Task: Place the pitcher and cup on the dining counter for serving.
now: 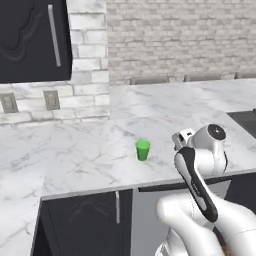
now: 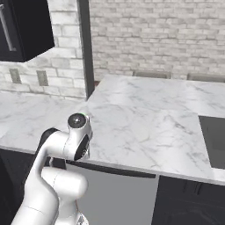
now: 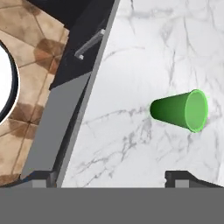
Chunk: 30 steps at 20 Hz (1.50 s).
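Green cup (image 1: 143, 149) upright on white marble counter (image 1: 90, 150), near front edge, alone and untouched. In hand view, cup (image 3: 181, 110) ahead of spread fingertips (image 3: 181, 177), roughly in line with the right one, apart from both. Gripper (image 3: 109, 179) released, jaws wide, holding nothing, positioned above counter edge. Dark cabinet door with metal handle (image 1: 117, 207) below counter front. Brick wall (image 1: 175, 35) behind. Grey chair backs (image 1: 150, 79) along far counter edge.

A home kitchen: a white grey-veined marble counter (image 1: 75, 150) runs over dark base cabinets (image 1: 85, 220), a pale brick wall (image 1: 170, 35) with outlets (image 1: 51, 100) stands behind, a dark wall cabinet (image 1: 30, 40) hangs at far left, and grey chair backs (image 1: 150, 80) line the far edge.
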Motion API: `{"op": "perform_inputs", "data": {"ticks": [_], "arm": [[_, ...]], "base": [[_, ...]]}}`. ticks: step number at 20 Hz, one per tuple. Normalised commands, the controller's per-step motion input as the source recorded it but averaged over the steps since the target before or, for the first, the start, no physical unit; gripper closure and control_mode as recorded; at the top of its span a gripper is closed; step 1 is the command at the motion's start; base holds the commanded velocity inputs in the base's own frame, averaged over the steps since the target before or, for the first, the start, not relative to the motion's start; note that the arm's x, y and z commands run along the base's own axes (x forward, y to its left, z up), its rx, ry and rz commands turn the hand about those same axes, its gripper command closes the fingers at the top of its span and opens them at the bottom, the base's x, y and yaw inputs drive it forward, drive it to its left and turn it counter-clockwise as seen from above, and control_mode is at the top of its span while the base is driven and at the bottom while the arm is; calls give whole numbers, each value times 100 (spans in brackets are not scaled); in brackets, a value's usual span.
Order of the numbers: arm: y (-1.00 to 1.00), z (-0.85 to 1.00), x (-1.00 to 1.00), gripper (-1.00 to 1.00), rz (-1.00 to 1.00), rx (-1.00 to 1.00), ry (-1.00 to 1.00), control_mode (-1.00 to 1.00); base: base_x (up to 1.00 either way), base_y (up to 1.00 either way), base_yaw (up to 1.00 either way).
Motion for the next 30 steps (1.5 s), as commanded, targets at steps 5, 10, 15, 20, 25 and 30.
{"op": "perform_inputs", "data": {"ticks": [5, 10, 15, 20, 25, 30], "arm": [[0, 0, 29, -100, -1, 0, 4, -100], [12, 0, 88, -100, 5, -10, 9, -100], [26, 9, 94, -100, 23, -19, 25, -100], [26, 1, 75, -100, 40, -19, 44, -100], [7, 6, 32, -100, 24, -6, 26, -100], [0, -36, -3, -100, 0, 0, -2, -100]], "base": [[54, 7, -8], [0, 0, 0], [0, 0, 0], [0, 0, 0], [0, 0, 0], [0, 0, 0]]}}
